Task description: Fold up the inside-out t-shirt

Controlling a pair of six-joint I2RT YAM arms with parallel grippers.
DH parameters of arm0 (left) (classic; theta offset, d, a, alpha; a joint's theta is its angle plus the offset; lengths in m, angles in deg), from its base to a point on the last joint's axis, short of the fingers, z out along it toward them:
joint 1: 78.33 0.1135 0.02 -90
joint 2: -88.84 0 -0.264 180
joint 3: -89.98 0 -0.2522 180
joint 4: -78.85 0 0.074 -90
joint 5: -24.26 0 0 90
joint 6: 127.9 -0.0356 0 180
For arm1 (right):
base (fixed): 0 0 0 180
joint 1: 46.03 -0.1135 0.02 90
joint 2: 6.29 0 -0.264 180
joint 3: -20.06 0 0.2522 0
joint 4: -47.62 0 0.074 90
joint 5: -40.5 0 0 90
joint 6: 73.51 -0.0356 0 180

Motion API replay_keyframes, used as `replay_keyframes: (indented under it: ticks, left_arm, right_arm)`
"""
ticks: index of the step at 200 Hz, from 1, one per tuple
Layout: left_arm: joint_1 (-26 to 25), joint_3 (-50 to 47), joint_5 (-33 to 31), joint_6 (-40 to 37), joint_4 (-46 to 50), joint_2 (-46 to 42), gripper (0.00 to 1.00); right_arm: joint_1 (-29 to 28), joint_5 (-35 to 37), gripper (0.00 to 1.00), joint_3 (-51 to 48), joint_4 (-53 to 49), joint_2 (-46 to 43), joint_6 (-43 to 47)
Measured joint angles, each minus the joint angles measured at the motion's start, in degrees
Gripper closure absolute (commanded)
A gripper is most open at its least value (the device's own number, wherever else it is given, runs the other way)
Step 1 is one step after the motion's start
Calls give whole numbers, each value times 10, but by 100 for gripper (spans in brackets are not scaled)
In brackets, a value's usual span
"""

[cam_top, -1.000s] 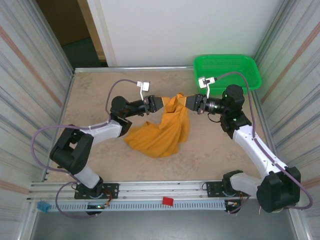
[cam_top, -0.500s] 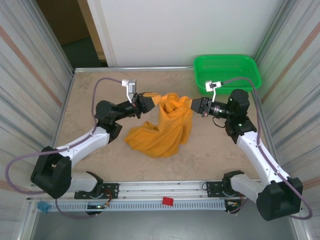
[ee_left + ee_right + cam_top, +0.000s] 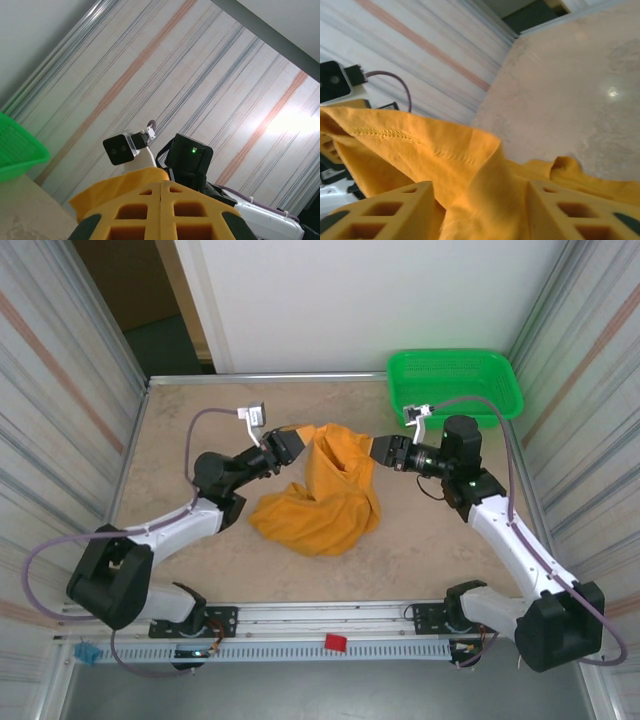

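Overhead view: the mustard-orange short-sleeved cloth t-shirt point(image 3: 320, 505) is lying bunched near the middle of the pale stone-patterned bench point(image 3: 200, 410). Its far part is standing up in a rumpled peak between the two arms, and its lower part is spreading flat towards the near edge. The left hand point(image 3: 288, 446) is staying clenched on the left side of that peak; in the left wrist view its two pads are meeting with orange cloth just beyond them.

The right hand point(image 3: 381, 451), clenched on the opposite side a second ago, is now letting go. In the right wrist view its fingers point(image 3: 385, 210) are standing apart, with a seamed fold of cloth draping loosely across the gap rather than being pinched. Over the same second the left hand is drawing back towards its own side, so the peak is leaning left and its left side is sitting a little higher.

Reading for the task: the cloth is no longer being stretched between two grips, so the lift is ending with the garment still crumpled and no fold yet made. The right hand is probably freeing itself to take a better hold, such as a hem or sleeve. No tag or print is showing, so the garment's facing cannot be told. A green slotted plastic basket point(image 3: 455, 380) is sitting at the far right corner, well apart from the t-shirt
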Motion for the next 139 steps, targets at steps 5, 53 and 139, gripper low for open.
replay_keyframes:
  ticks: [5,53,139]
  left_arm:
    - [-1,3,0,3,3,4,100]
    - [-5,37,23,-11,74,0,100]
    - [-23,95,91,-50,159,-1,100]
  right_arm:
    - [-1,8,48,1,-9,0,4]
    - [-30,65,57,50,-110,-71,64]
    - [-136,97,48,92,-116,31,119]
